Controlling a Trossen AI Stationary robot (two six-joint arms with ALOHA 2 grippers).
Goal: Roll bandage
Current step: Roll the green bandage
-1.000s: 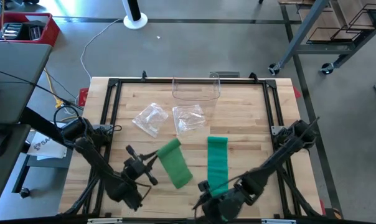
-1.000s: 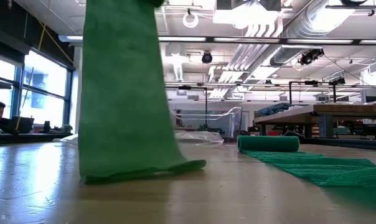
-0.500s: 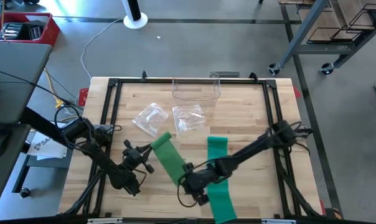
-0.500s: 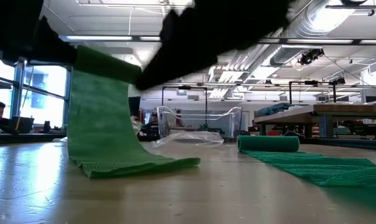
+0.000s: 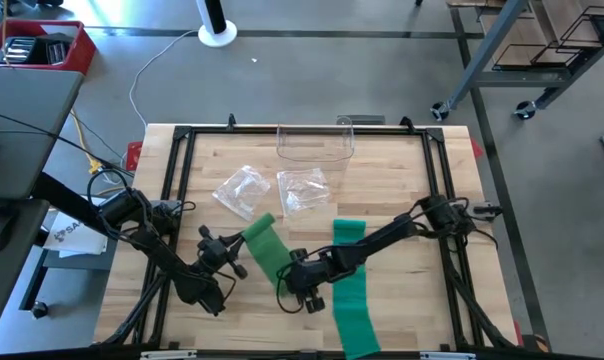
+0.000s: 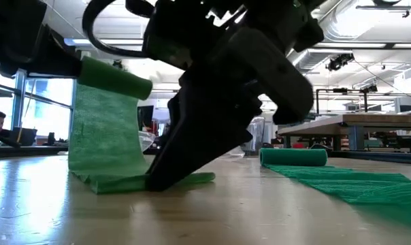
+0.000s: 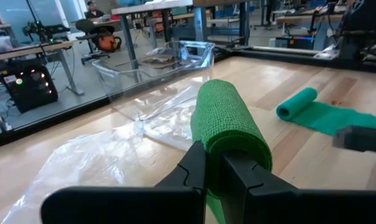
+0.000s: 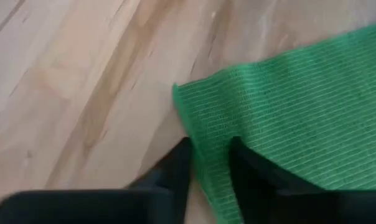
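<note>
A green bandage (image 5: pixel 269 252) is partly rolled. Its rolled end (image 7: pixel 228 118) is up in my left gripper (image 7: pixel 214 165), which is shut on it left of the table's middle. From there the strip hangs down, and its loose end (image 6: pixel 185 180) lies flat on the wood. My right gripper (image 8: pixel 210 171) slants down onto that loose end, fingers a little apart on either side of the strip's edge. A second green bandage (image 5: pixel 350 290) lies unrolled to the right, its rolled end (image 6: pixel 294 156) on the table. My left gripper pinches the near end of the roll (image 7: pixel 216 148) between its two fingers. They come nearly level from the table's left and lie along the roll. The roll is lifted clear, and the strip hangs from it. My right gripper comes slanting from above onto the loose end's side edge (image 8: pixel 206 146). One finger (image 8: pixel 253 171) stands on the cloth, the other (image 8: pixel 172 171) on the wood beside it. Whether they pinch the strip between them, I cannot tell.
Two crumpled clear plastic bags (image 5: pixel 240 190) (image 5: pixel 304 190) lie beyond the bandages. A clear plastic container (image 5: pixel 315 143) stands at the far edge. A black frame (image 5: pixel 182 170) runs round the wooden table.
My right gripper has swung from the near edge toward the table's left and come down onto the bandage's loose end. My left gripper has sunk with the roll, then held still. The strip hangs shorter and more of it lies on the table.
</note>
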